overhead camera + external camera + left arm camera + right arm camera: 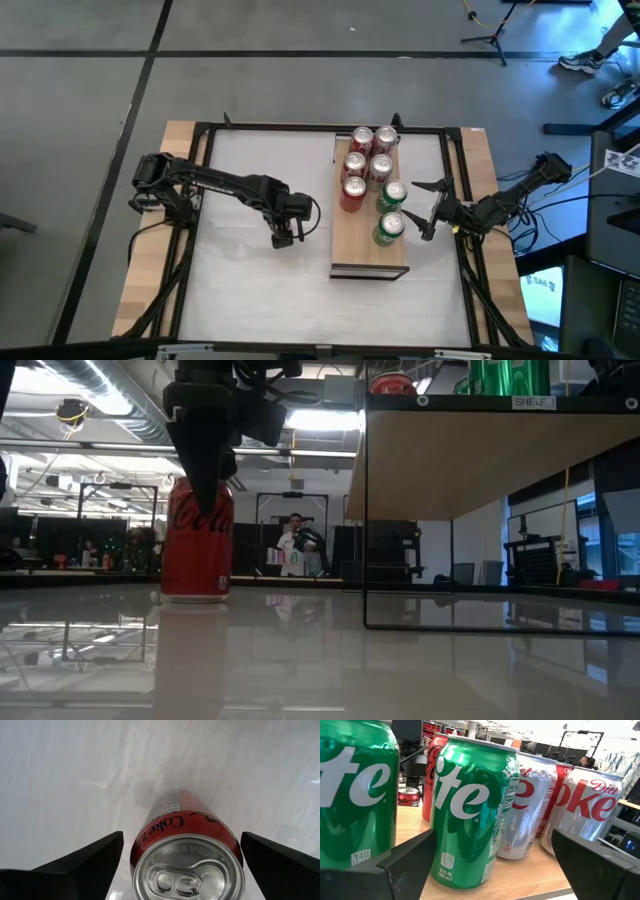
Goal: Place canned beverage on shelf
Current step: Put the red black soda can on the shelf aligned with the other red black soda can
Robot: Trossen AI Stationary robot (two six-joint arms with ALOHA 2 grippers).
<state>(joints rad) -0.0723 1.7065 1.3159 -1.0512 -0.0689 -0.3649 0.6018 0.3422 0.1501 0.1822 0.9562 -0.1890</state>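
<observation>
- Nearest you in the left wrist view is the red cola can [187,855], upright on the white tabletop [60,775]; your left gripper [182,865] straddles it with fingers spread and clear of its sides, so nothing is gripped.
- Looking down in the high view, that left gripper [284,236] hangs over the can on open table, well apart from the shelf [345,252], which you judge is where the can must go.
- Seven cans already stand in two rows on the shelf; your right gripper [424,212] sits just beside the nearest green can [388,229], fingers released.
- From the low view, the red can [197,540] stands on the table with the left arm's finger [203,445] in front of it, and the shelf [490,455] is raised on a dark frame.
- Your right wrist view shows a green can [470,815] between the wide-open fingers, untouched, probably just set down.
</observation>
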